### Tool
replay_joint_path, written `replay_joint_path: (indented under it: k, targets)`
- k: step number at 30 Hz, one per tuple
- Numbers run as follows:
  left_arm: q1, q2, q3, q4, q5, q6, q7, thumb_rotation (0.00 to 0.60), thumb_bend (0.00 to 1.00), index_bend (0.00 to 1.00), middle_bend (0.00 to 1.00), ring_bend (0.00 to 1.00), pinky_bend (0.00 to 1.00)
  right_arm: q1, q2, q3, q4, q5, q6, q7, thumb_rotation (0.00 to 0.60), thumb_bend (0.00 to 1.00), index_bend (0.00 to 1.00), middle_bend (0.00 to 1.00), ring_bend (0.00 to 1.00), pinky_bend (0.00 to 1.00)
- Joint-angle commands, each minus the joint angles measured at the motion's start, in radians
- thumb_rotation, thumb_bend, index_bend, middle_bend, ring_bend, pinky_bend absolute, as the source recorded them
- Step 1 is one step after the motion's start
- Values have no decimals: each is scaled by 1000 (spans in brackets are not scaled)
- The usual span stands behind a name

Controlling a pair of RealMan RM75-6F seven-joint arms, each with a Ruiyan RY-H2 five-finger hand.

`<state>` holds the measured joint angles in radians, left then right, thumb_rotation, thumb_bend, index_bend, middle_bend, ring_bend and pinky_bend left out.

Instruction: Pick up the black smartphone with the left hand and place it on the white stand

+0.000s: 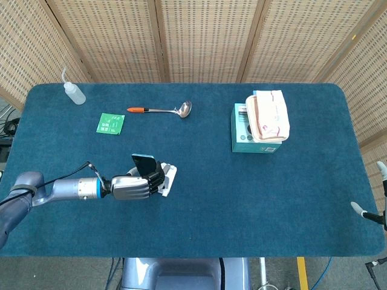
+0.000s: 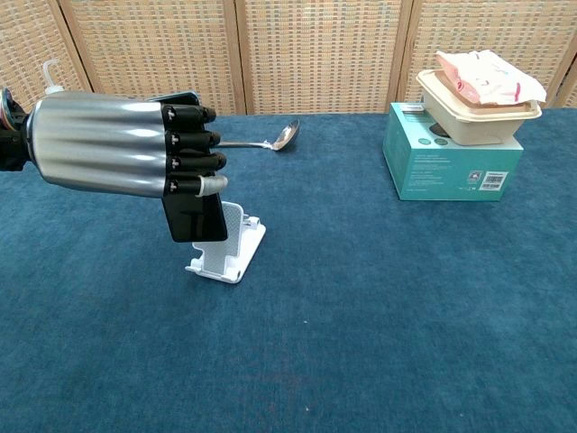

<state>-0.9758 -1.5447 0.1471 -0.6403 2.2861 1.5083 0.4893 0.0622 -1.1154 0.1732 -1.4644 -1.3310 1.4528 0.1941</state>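
My left hand [image 1: 134, 187] [image 2: 126, 144] grips the black smartphone [image 1: 144, 161] [image 2: 197, 215], holding it upright with its lower end hanging just above and in front of the white stand [image 1: 167, 179] [image 2: 231, 250]. In the chest view the phone overlaps the stand's back plate; whether they touch I cannot tell. Only fingertips of my right hand [image 1: 369, 211] show at the right edge of the head view, spread and holding nothing.
A teal box [image 1: 249, 136] [image 2: 451, 164] carries a tray with a pink-and-white packet [image 1: 268, 115]. A spoon with an orange handle [image 1: 158, 110], a green sachet [image 1: 110, 122] and a squeeze bottle [image 1: 74, 92] lie at the back left of the blue table [image 1: 242, 199].
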Motion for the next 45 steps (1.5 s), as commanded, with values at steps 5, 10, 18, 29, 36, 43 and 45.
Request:
replay_joint_path:
  k: [5, 10, 18, 29, 36, 43, 45]
  targets:
    - [-53, -43, 27, 28, 2, -41, -6, 600, 105, 411, 476, 479, 339, 1, 1, 3, 0, 2, -5, 4, 600, 2, 0, 0, 0, 0]
    - [-67, -55, 47, 15, 0, -61, 10, 600, 103, 411, 476, 479, 339, 2, 4, 3, 3, 5, -14, 16, 600, 2, 0, 0, 0, 0]
    - [-77, -68, 78, 5, -4, -95, 34, 600, 102, 411, 476, 479, 339, -1, 9, 7, 11, 12, -21, 40, 600, 2, 0, 0, 0, 0]
    - [-89, -60, 86, -22, -35, -147, 73, 600, 81, 244, 182, 220, 313, -1, 11, 7, 11, 12, -23, 44, 600, 2, 0, 0, 0, 0]
    - [-89, -11, 83, -87, -54, -129, 90, 600, 3, 0, 0, 0, 165, -2, 11, 6, 8, 9, -21, 41, 600, 2, 0, 0, 0, 0]
    - [-41, 134, 23, -272, -131, 8, 71, 600, 0, 0, 0, 0, 150, -4, 13, 2, 4, -2, -16, 45, 600, 2, 0, 0, 0, 0]
    - [17, 186, -11, -368, -214, 65, 17, 600, 0, 0, 0, 0, 150, -5, 14, 0, 1, -8, -12, 47, 600, 2, 0, 0, 0, 0]
